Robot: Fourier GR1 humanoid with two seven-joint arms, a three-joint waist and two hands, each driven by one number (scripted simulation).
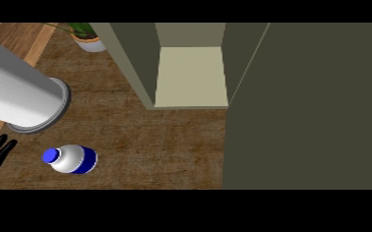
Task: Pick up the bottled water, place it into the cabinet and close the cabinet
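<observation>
The bottled water (73,159) sits at 8 o'clock on the worktop (160,142), its blue cap showing toward 9. Expect it to be light, stiff and smooth, likely to roll if tipped, so take it around the mid-body. The open cabinet (190,76) lies toward 1 o'clock from it. Your left hand (6,147) is a sliver at 9 o'clock, apart from the bottle. You cannot tell how far open it is.

At nine o'clock the left hand (6,146) is mostly cut off by the edge. The potted plant (85,37) at eleven o'clock loses its top, and the cabinet door (305,108) runs off at three o'clock.
</observation>
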